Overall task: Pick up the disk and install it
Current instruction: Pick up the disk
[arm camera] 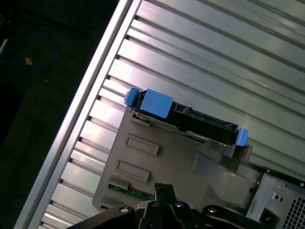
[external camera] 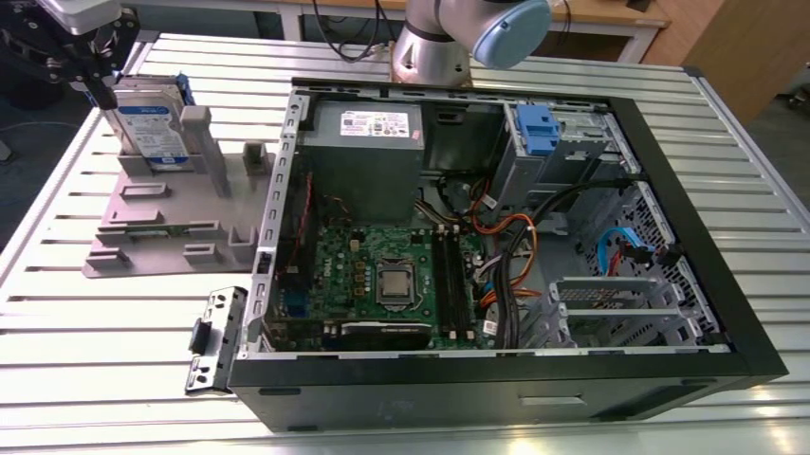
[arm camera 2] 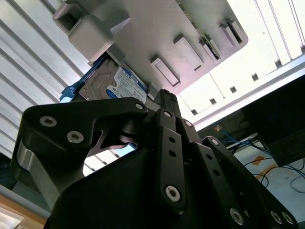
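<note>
As far as the frames show, neither step of the task is complete: the disk [external camera: 150, 128] stands on edge in a slot of the grey plastic stand [external camera: 152, 223], on the slatted metal table [external camera: 101, 379] at the exterior view's left, well apart from the open computer case [external camera: 708, 237]. The gripper [external camera: 89, 76] hangs just above and beside the disk's upper edge. In the first wrist view the disk [arm camera: 190, 121] sits clear of the gripper [arm camera: 159, 191], with bare stand [arm camera: 162, 167] between them, so I judge the disk not grasped. Whether the gripper is open or closed cannot be told. Pick-up and installation in the case both remain outstanding
</note>
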